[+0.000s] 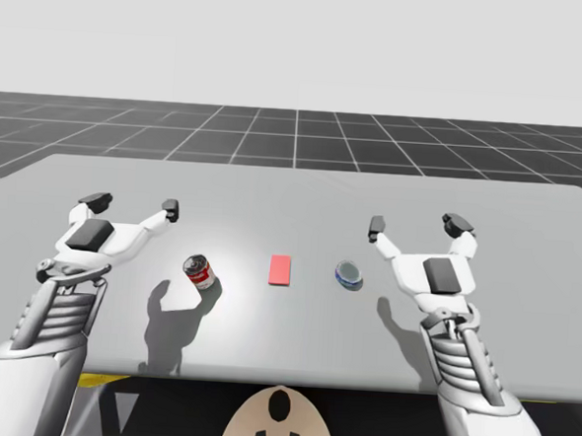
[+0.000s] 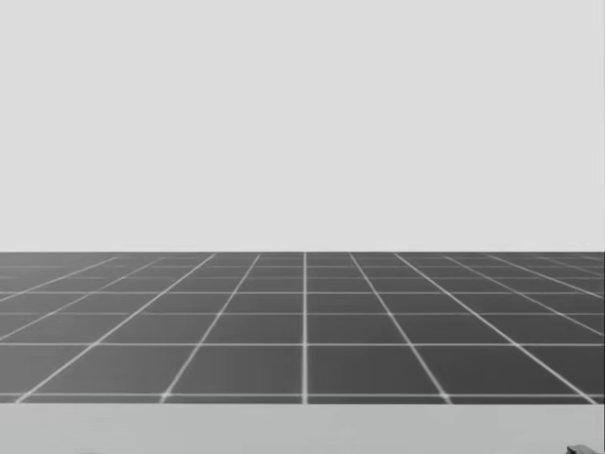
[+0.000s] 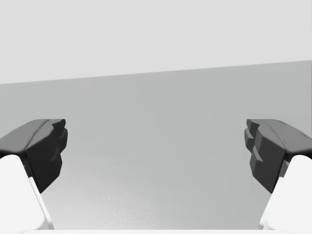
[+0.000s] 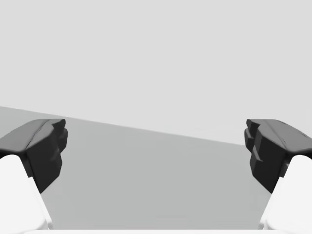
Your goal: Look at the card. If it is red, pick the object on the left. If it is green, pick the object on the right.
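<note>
Above the table (image 1: 292, 193), both arms reach forward, my left gripper (image 1: 134, 204) and right gripper (image 1: 416, 226) spread wide, holding nothing. Between them lies the red card (image 1: 281, 270), with the red can (image 1: 199, 271) nearer my left gripper and the low blue can (image 1: 348, 274) nearer my right.

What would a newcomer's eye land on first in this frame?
The red card lying flat at the middle of the grey table stands out first, with a red can to its left and a low blue can to its right. Next come the left tool and right tool, both open and poised over the table outside the cans, touching nothing.
</note>
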{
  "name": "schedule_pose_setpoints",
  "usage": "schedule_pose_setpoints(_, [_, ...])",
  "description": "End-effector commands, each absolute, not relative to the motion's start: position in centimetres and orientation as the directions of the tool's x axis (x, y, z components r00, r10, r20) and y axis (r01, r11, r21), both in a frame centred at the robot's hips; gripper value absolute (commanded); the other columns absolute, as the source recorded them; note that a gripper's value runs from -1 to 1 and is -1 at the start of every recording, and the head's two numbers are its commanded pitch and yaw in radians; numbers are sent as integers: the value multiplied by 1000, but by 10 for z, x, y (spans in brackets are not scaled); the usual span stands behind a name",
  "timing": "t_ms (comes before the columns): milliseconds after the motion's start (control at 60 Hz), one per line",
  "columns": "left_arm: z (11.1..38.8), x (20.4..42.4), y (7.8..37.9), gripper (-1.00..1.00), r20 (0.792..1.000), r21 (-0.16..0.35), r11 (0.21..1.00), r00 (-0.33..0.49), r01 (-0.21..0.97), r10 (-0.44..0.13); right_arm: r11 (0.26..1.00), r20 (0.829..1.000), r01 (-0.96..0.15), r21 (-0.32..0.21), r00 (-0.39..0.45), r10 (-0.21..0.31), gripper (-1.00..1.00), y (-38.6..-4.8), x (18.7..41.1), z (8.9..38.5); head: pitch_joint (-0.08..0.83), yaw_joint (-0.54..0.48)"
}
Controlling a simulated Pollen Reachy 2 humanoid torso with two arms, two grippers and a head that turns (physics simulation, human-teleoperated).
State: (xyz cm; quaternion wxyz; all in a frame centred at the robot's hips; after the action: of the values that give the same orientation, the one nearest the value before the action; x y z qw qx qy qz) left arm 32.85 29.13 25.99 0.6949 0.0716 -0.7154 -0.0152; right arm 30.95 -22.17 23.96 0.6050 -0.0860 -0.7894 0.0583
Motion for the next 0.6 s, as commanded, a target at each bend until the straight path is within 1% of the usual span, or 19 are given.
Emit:
schedule_pose_setpoints(17, [260, 329, 291, -1000, 992, 124, 989, -23, -81, -126, 981, 946, 112, -158, -269, 183, -1000, -221, 309, 240, -77, 3])
schedule_pose_setpoints(50, [260, 328, 291, -1000, 992, 123, 989, -24, -82, -125, 984, 947, 97, -149, -271, 171, -1000, -221, 308, 241, -72, 4])
schedule_pose_setpoints(67, [260, 328, 291, -1000, 992, 123, 989, -24, -82, -125, 987, 951, 84, -135, -270, 153, -1000, -222, 308, 243, -66, 4])
schedule_pose_setpoints(83, [260, 328, 291, -1000, 992, 122, 989, -24, -82, -125, 989, 952, 77, -129, -269, 145, -1000, -222, 308, 244, -62, 4])
schedule_pose_setpoints(133, [260, 328, 291, -1000, 992, 122, 989, -24, -82, -125, 989, 957, 63, -136, -250, 148, -1000, -222, 308, 245, -34, 5])
schedule_pose_setpoints(250, [260, 328, 290, -1000, 992, 123, 989, -24, -81, -126, 988, 955, 71, -139, -255, 152, -1000, -223, 309, 244, 40, 3])
schedule_pose_setpoints(267, [260, 328, 290, -1000, 992, 124, 989, -24, -81, -126, 988, 956, 69, -139, -252, 152, -1000, -222, 309, 244, 73, 1])
schedule_pose_setpoints(317, [260, 328, 290, -1000, 992, 124, 989, -24, -81, -126, 987, 955, 72, -143, -252, 157, -1000, -222, 309, 244, 110, -1])
schedule_pose_setpoints(383, [260, 329, 290, -1000, 992, 126, 989, -23, -81, -128, 987, 956, 70, -141, -251, 155, -1000, -222, 309, 244, 196, -1])
schedule_pose_setpoints(483, [259, 329, 289, -1000, 991, 131, 988, -20, -79, -133, 987, 955, 70, -145, -251, 158, -1000, -222, 309, 244, 281, 1])
schedule_pose_setpoints(500, [259, 329, 289, -1000, 991, 133, 988, -19, -78, -135, 987, 955, 69, -146, -250, 159, -1000, -222, 310, 244, 316, 2])
schedule_pose_setpoints(600, [258, 329, 289, -1000, 990, 137, 988, -17, -77, -138, 986, 955, 68, -149, -247, 162, -1000, -222, 310, 243, 391, 4])
